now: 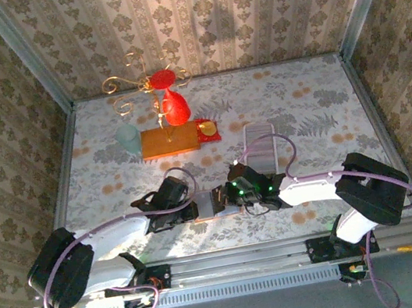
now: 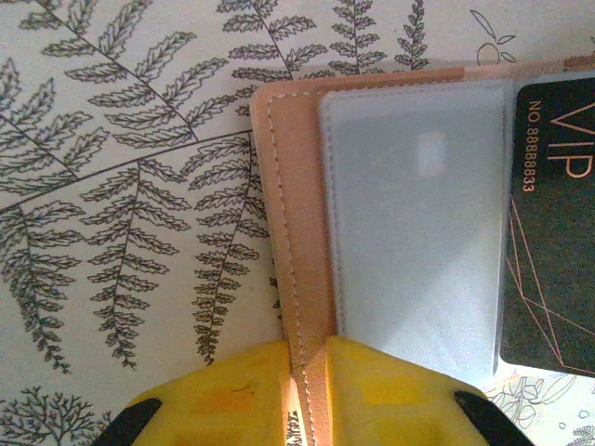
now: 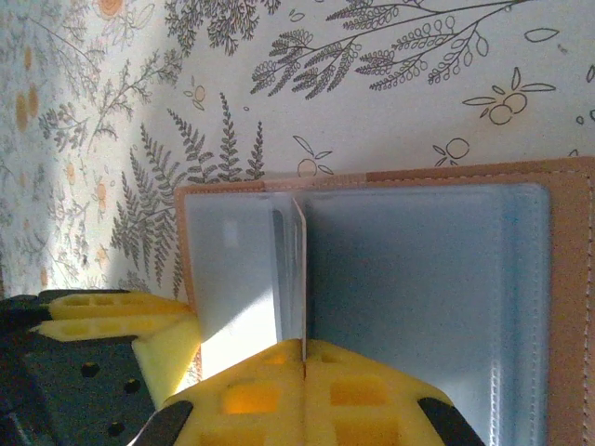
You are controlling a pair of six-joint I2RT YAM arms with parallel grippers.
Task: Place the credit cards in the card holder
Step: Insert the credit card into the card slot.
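The card holder (image 1: 212, 202) lies open on the fern-printed table (image 1: 301, 106), near its front edge, right between the two arms. From the left wrist we're looking straight down its tan leather edge (image 2: 296, 232), stitching and all, with a clear sleeve (image 2: 418, 223) lying flat inside.

A black credit card (image 2: 553, 232) marked VIP is at the far side of that sleeve. Whether it's tucked into a sleeve or just resting on top, I can't tell.

The left gripper (image 2: 307, 400) has its yellow fingers part open around the leather edge, with the cover sitting loosely between the pads.

On the other side, the right gripper (image 3: 305, 372) is clamped hard on one clear sleeve leaf (image 3: 299, 269), which stands upright like the page of a book. The other sleeves lie flat to either side. The left arm's yellow fingers (image 3: 102, 327) sit low at the holder's edge in that same wrist view.

From overhead, both grippers meet at the holder, the left (image 1: 195, 205) and the right (image 1: 233, 195), each touching it.

Beyond the holder and a little to the right sits a white tray (image 1: 248, 135) with pale cards (image 1: 261, 145) stacked inside, well apart from the holder. Farther back there's an orange wooden block (image 1: 170, 139), a red glass (image 1: 175, 108) and a pale cup (image 1: 129, 139).
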